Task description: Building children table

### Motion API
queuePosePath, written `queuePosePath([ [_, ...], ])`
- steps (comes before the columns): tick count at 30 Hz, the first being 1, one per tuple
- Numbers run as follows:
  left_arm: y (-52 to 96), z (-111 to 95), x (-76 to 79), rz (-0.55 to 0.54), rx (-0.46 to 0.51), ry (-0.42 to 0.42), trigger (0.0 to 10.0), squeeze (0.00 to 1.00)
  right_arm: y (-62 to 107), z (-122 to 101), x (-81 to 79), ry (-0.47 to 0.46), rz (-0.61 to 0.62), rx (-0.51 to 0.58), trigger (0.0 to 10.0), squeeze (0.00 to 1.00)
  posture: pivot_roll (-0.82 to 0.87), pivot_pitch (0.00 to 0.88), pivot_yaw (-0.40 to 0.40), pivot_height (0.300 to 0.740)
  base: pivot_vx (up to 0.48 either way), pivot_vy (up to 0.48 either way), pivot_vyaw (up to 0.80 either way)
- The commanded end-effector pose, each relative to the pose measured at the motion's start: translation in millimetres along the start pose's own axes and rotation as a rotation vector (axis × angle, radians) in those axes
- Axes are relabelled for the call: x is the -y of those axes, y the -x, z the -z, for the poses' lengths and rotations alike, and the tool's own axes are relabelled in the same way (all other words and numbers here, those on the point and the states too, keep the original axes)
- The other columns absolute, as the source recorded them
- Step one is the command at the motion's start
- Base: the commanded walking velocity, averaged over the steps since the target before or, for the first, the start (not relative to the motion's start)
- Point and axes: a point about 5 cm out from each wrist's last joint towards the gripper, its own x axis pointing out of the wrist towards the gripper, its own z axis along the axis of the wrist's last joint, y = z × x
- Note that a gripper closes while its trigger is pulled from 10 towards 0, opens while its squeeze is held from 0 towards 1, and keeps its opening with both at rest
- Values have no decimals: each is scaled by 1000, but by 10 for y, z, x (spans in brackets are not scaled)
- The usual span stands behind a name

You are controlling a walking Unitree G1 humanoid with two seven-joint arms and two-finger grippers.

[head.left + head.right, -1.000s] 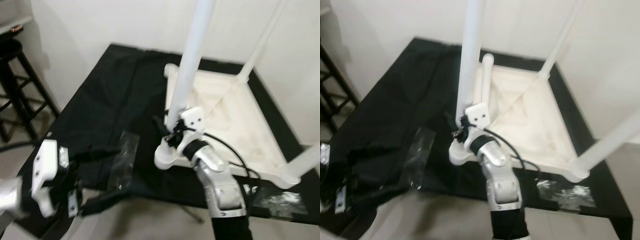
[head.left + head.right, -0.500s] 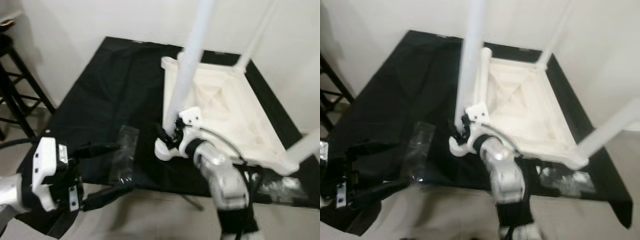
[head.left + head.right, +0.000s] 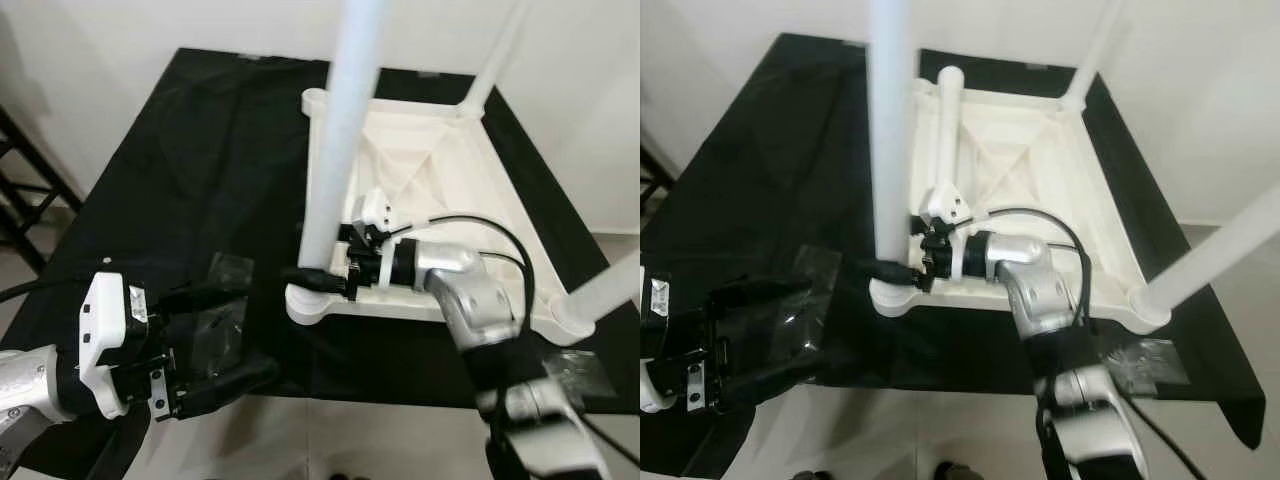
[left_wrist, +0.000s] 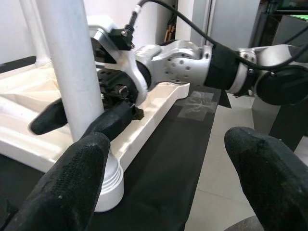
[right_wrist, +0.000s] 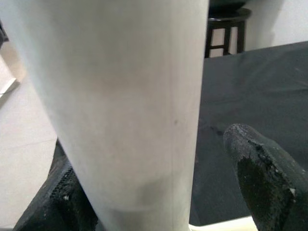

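Tabletop (image 3: 430, 190) lies upside down on desk (image 3: 190, 170); three legs standing, fourth corner looks bare. Right gripper (image 3: 325, 278) straddles near leg (image 3: 335, 150), unclear if clamped. Left gripper (image 3: 215, 335) open, idle.

Black cloth and odds around my work

A black cloth (image 3: 200, 160) covers my tabletop; a clear plastic bag (image 3: 222, 318) lies near its front edge, another plastic bag (image 3: 1152, 362) at the right corner, a dark stool (image 3: 25, 195) beside.

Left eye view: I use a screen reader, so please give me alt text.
The right gripper reaches around the base of a white table leg standing on an upturned white tabletop, on a black cloth. The left gripper hovers open nearby.
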Motion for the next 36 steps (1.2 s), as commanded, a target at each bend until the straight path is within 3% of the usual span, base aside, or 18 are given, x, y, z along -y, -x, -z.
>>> queuePosePath([
  [1, -2, -13, 41, 19, -6, 3, 10000, 0, 21, -6, 54, 3, 4, 12, 10000, 0, 157, 199, -110, 740, 0, 0, 0],
  [2, 1, -14, 46, 18, -7, 3, 10000, 0, 15, -11, 82, 2, -5, 10, 6275, 0, 161, 200, -112, 740, 0, 0, 0],
  [3, 3, -18, 51, 18, -8, 3, 10000, 0, 15, -18, 108, -5, -26, 16, 3647, 0, 161, 202, -116, 740, 0, 0, 0],
  [4, 6, -23, 56, 17, -8, 3, 10000, 0, 18, -21, 120, -17, -47, 21, 0, 0, 161, 205, -118, 740, 0, 0, 0],
  [11, 11, -14, 76, 15, -11, 10, 10000, 0, 60, 35, 122, -38, -168, 9, 0, 0, 144, 211, -126, 740, 0, 0, 0],
  [19, 3, -9, 70, 20, -9, 15, 10000, 0, 125, 109, 99, -30, -142, 12, 0, 0, 127, 217, -122, 740, 0, 0, 0],
  [20, 3, -3, 69, 22, -8, 16, 10000, 0, 162, 205, 89, -15, 18, -15, 0, 0, 114, 221, -128, 740, 0, 0, 0],
  [21, 3, 3, 69, 24, -9, 17, 10000, 0, 179, 344, 59, -36, 301, -57, 0, 0, 110, 223, -133, 740, 0, 0, 0],
  [22, 3, 3, 69, 24, -9, 17, 10000, 0, 179, 344, 59, -36, 301, -57, 0, 0, 110, 223, -133, 740, 0, 0, 0],
  [23, 4, 3, 70, 24, -9, 17, 10000, 0, 189, 388, 48, -48, 412, -70, 0, 0, 109, 224, -134, 740, 0, 0, 0],
  [24, 4, 3, 70, 24, -9, 17, 10000, 0, 189, 388, 48, -48, 412, -70, 0, 0, 109, 224, -134, 740, 0, 0, 0],
  [25, 8, 1, 68, 25, -8, 18, 10000, 0, 229, 498, 22, -73, 723, -115, 0, 0, 100, 226, -128, 740, 0, 0, 0],
  [26, 8, 1, 68, 25, -8, 18, 10000, 0, 229, 498, 22, -73, 723, -115, 0, 0, 100, 226, -128, 740, 0, 0, 0],
  [27, 4, 4, 59, 27, -6, 21, 10000, 0, 148, 705, -468, -139, 812, -179, 0, 0, 93, 237, -112, 740, 0, 0, 0],
  [28, 4, 4, 59, 27, -6, 21, 10000, 0, 148, 705, -468, -139, 812, -179, 0, 0, 93, 237, -112, 740, 0, 0, 0],
  [29, -2, 9, 55, 31, -4, 22, 10000, 0, 84, 718, -627, -157, 777, -184, 0, 0, 81, 224, -110, 740, 0, 0, 0],
  [31, -2, 9, 55, 31, -4, 22, 10000, 0, 84, 718, -627, -157, 777, -184, 0, 0, 81, 224, -110, 740, 0, 0, 0],
  [36, -36, 10, 12, 42, 3, 9, 10000, 0, 35, 569, -423, -114, 744, -151, 0, 0, 82, 208, -123, 740, 0, 0, 0],
])
